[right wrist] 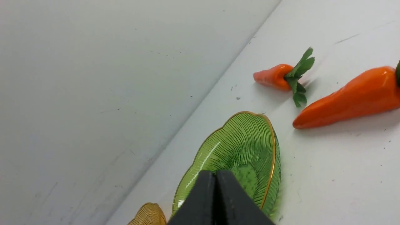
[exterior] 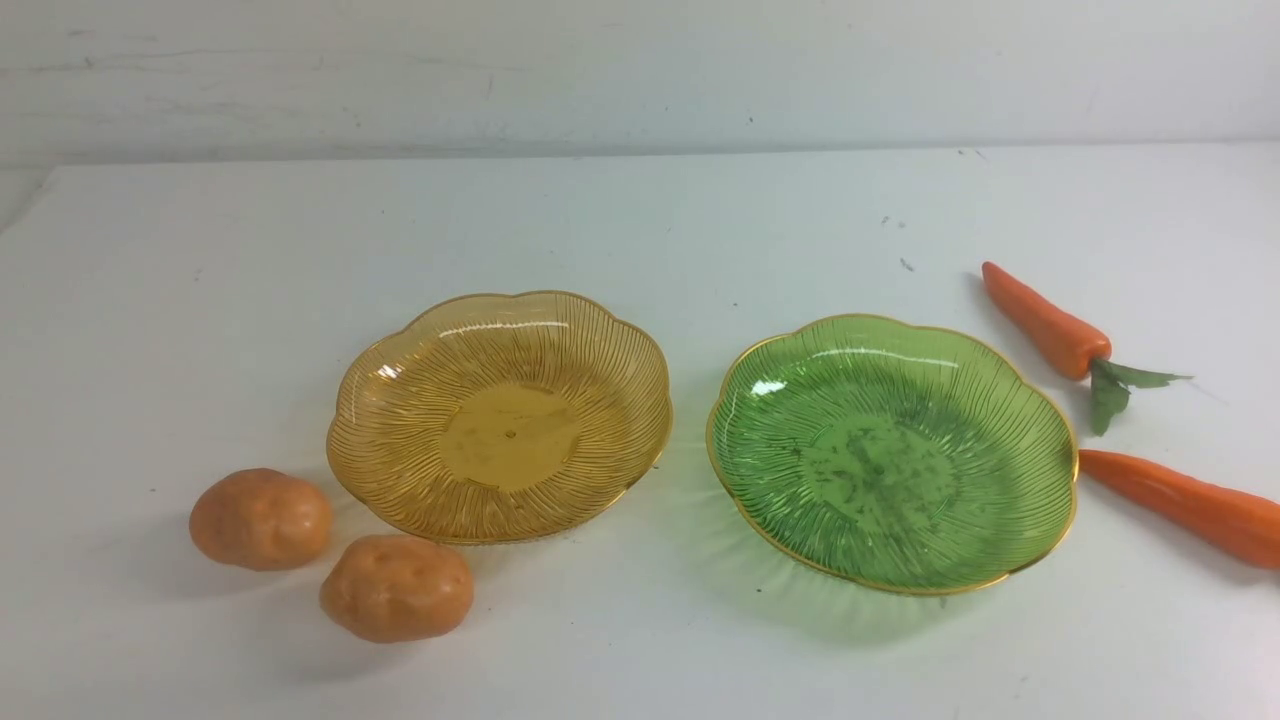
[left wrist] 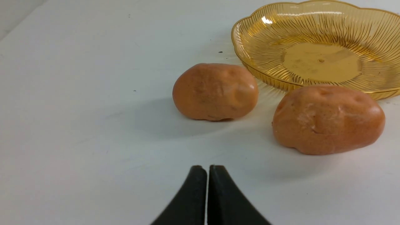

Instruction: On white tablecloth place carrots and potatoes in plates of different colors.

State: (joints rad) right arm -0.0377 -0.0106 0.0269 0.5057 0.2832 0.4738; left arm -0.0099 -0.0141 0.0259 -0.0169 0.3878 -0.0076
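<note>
On the white tablecloth [exterior: 640,230] stand two empty ribbed plates: an amber plate [exterior: 620,345] left of centre and a green plate [exterior: 1040,400] right of centre. Two potatoes [exterior: 261,519] [exterior: 397,587] lie left of and in front of the amber plate. Two carrots [exterior: 1045,320] [exterior: 1190,505] lie right of the green plate. Neither arm shows in the front view. My left gripper [left wrist: 207,168] is shut and empty, short of the potatoes [left wrist: 215,91] [left wrist: 328,119]. My right gripper [right wrist: 215,174] is shut and empty, in front of the green plate [right wrist: 250,131], with the carrots [right wrist: 273,76] [right wrist: 350,97] beyond.
A pale wall [exterior: 640,70] rises behind the table's far edge. The table's left corner [exterior: 40,190] slants off at the far left. Small dark specks [exterior: 905,263] dot the cloth near the carrots.
</note>
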